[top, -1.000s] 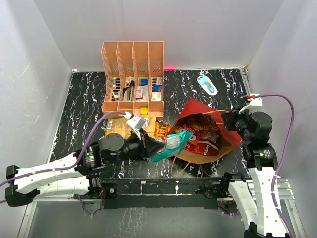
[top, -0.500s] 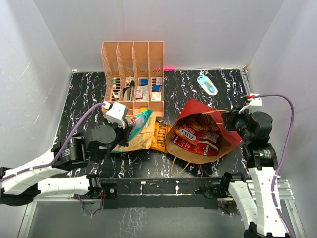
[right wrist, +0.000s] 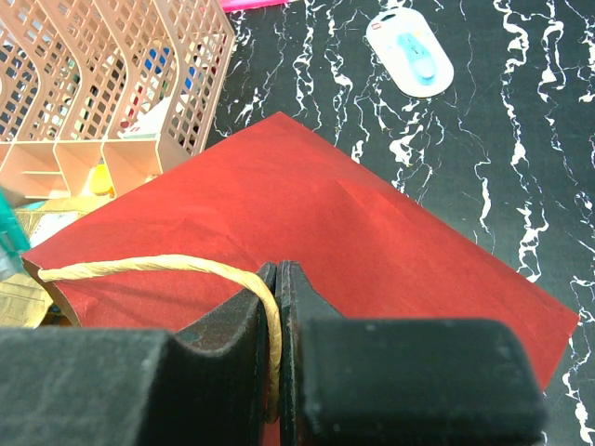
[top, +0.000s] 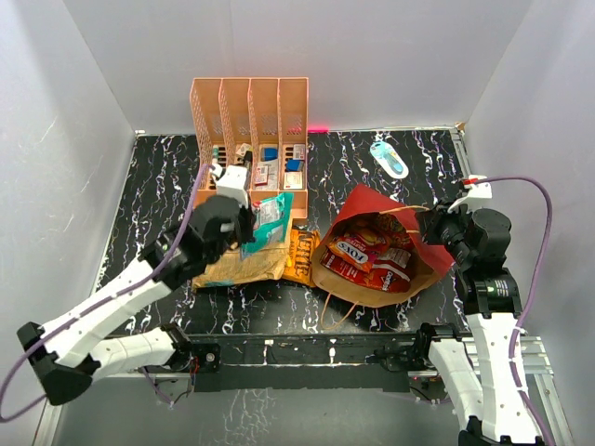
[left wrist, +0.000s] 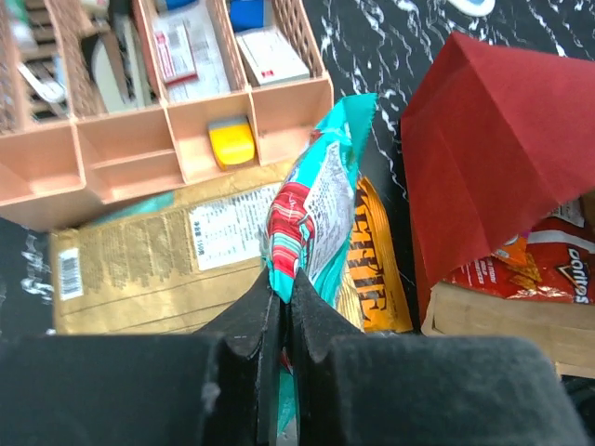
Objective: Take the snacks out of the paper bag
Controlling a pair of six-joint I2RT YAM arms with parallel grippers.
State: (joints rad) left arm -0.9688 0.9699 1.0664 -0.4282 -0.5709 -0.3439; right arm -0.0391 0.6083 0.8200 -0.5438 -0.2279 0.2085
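The paper bag (top: pixel 369 201) stands upright, red packets (top: pixel 372 265) still inside (right gripper (right wrist: pixel 277 307) clamped on its handle (right wrist: pixel 139 265)). Over the mustard-gold chip bag (top: pixel 249 267) now hangs the teal-white packet (left wrist: pixel 325 200), swung clear of the bag's mouth, pinched in the left gripper (left wrist: pixel 284 295): one more snack out

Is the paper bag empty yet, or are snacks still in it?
Not empty. The paper bag has its mouth open toward the top camera, and red chip packets show inside it.
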